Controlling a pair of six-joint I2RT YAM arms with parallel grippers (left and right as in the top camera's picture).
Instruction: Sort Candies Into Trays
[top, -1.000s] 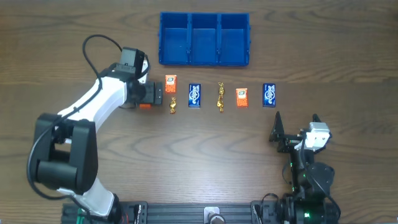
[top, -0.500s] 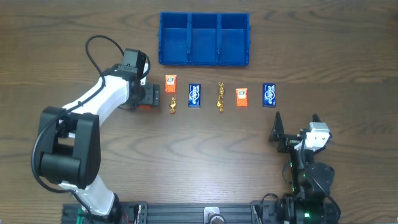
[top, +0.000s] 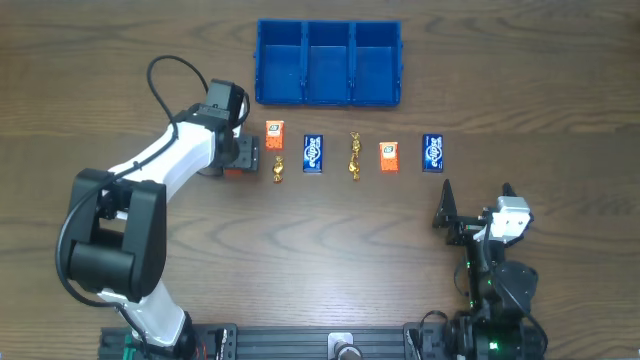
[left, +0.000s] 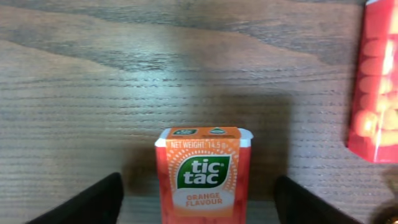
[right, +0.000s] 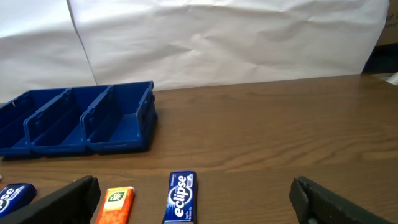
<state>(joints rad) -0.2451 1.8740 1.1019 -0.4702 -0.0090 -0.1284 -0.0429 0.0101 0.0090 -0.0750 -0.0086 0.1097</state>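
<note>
My left gripper (top: 240, 156) is low over the table at the left end of the candy row. It is open, its fingers standing either side of an orange mint box (left: 204, 174) without touching it. A second orange pack (top: 274, 135) lies just beyond, seen again as the orange pack (left: 375, 81). The row continues with a gold candy (top: 279, 170), a blue pack (top: 313, 153), another gold candy (top: 354, 157), an orange box (top: 388, 157) and a blue pack (top: 432, 153). The blue three-bin tray (top: 329, 98) stands behind them, all bins bare. My right gripper (top: 473, 205) is open near its base.
From the right wrist I see the tray (right: 81, 121) at the far left, with a blue pack (right: 181, 196) and an orange box (right: 115, 204) in front. Bare wood table lies around the row and before both arm bases.
The left arm's wrist and elbow have shifted slightly to the right, while its gripper stays by the orange box. The right arm and the candies have not moved.
</note>
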